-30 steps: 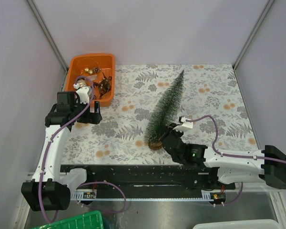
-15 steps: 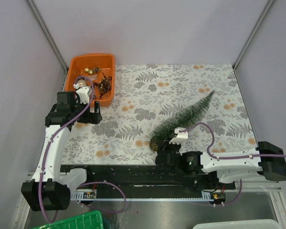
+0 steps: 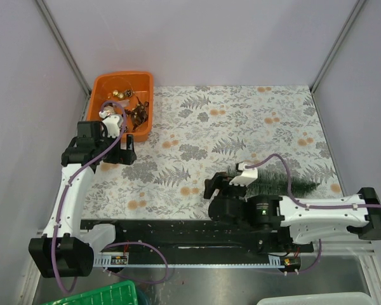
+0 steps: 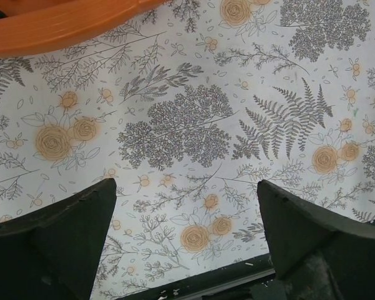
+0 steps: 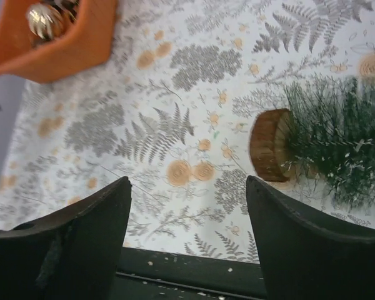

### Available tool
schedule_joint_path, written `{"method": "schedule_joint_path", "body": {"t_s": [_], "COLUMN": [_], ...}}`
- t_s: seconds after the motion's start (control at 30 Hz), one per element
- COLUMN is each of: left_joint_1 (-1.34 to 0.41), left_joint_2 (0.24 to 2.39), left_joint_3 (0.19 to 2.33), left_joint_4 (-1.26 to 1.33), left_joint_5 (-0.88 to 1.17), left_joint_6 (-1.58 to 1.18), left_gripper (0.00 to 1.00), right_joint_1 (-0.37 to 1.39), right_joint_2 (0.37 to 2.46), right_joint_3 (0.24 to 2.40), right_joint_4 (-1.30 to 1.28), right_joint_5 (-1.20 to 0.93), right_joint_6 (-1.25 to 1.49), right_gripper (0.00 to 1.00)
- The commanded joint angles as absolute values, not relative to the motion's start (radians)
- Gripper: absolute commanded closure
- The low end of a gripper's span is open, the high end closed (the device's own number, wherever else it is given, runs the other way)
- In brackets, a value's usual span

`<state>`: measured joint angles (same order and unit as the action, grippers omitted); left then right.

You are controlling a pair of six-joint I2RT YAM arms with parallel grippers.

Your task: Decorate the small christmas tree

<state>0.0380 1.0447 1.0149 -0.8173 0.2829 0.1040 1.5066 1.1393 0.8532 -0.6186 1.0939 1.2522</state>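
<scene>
The small christmas tree (image 5: 340, 140) lies flat on the floral table, its round brown base (image 5: 269, 145) facing my right gripper (image 5: 187, 209). That gripper stands open just left of the base, touching nothing. From the top view the tree (image 3: 292, 182) points right, with much of it hidden behind the right arm and my right gripper (image 3: 211, 187) at its base end. My left gripper (image 4: 187, 215) hangs open over bare table below the orange tray (image 4: 62, 25); in the top view, my left gripper (image 3: 117, 157) sits by the tray's near edge.
The orange tray (image 3: 148, 95) at the back left holds gold ornaments (image 3: 119, 94) and brown ornaments (image 3: 138, 114). A gold ornament (image 5: 42, 17) shows in the tray (image 5: 62, 56) from the right wrist. A green basket (image 3: 101, 297) and a white bin (image 3: 317, 300) sit below the table's front rail.
The tree has tipped from leaning upright to lying flat toward the right. My right gripper opened and let go of its base. The left arm stayed put.
</scene>
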Motion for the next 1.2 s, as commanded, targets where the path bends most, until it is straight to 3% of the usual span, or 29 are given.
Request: {"method": "schedule_joint_path", "body": {"t_s": [0.0, 0.17, 0.27, 0.37, 0.73, 0.97, 1.17], "left_joint_1": [0.041, 0.011, -0.017, -0.032, -0.034, -0.034, -0.034], "left_joint_2": [1.089, 1.17, 1.206, 1.213, 1.161, 1.149, 1.144], "left_joint_3": [1.077, 1.156, 1.196, 1.198, 1.137, 1.124, 1.108], "left_joint_4": [-0.772, -0.758, -0.759, -0.753, -0.735, -0.736, -0.735], "left_joint_5": [0.311, 0.325, 0.328, 0.331, 0.322, 0.322, 0.321], "left_joint_6": [0.091, 0.066, 0.054, 0.046, 0.078, 0.1, 0.1], "left_gripper": [0.01, 0.01, 0.01, 0.01, 0.01, 0.01, 0.01], "right_joint_1": [1.514, 1.381, 1.156, 0.94, 0.324, 0.172, 0.15], "right_joint_2": [1.002, 0.954, 0.957, 0.939, 1.097, 1.016, 1.028], "right_joint_3": [0.94, 0.994, 0.983, 0.948, 1.046, 0.902, 0.856], "right_joint_4": [-0.776, -1.228, -1.308, -1.247, -1.135, -1.103, -1.043], "right_joint_5": [1.195, 1.106, 0.953, 0.818, 0.439, 0.454, 0.476], "right_joint_6": [1.293, 1.722, 1.662, 1.541, 1.14, 1.132, 1.106], "right_gripper": [0.14, 0.14, 0.12, 0.0, 0.0, 0.02, 0.11]}}
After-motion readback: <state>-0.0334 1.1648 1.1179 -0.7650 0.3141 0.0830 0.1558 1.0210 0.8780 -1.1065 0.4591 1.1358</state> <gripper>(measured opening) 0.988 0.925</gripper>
